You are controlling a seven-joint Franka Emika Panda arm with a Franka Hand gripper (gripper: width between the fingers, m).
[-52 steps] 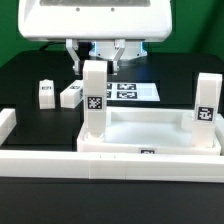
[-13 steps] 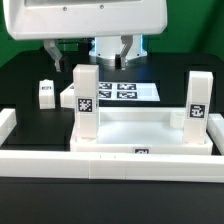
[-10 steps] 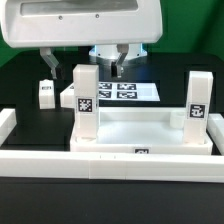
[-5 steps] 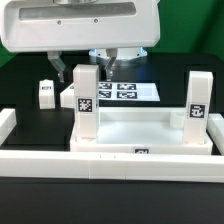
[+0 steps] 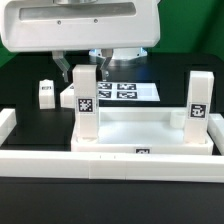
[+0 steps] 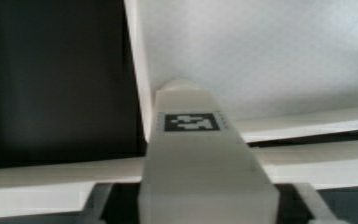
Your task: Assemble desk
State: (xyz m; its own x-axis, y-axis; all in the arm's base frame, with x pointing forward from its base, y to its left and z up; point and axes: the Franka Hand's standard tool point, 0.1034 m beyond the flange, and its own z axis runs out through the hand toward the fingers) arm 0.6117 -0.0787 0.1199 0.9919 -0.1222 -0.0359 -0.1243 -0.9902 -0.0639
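Note:
The desk top (image 5: 150,128) is a white shallow tray near the front. Two white legs stand upright in its corner sockets, one on the exterior view's left (image 5: 86,105) and one on the right (image 5: 200,103), each with a tag. My gripper (image 5: 84,68) hangs over the top of the left leg, one finger (image 5: 62,70) on each side, closed on the leg. In the wrist view that leg (image 6: 202,150) runs up between the jaws of the gripper (image 6: 197,205), over the tray floor (image 6: 265,50). Two loose legs (image 5: 45,93) (image 5: 70,97) lie behind.
The marker board (image 5: 122,90) lies flat on the black table behind the tray. A long white border rail (image 5: 100,160) runs along the front and turns up at the exterior view's left (image 5: 8,125).
My gripper has come down and shifted to the exterior view's left over the left leg. Its fingers stand closer together than before. The upright legs and tray have shifted to the exterior view's left.

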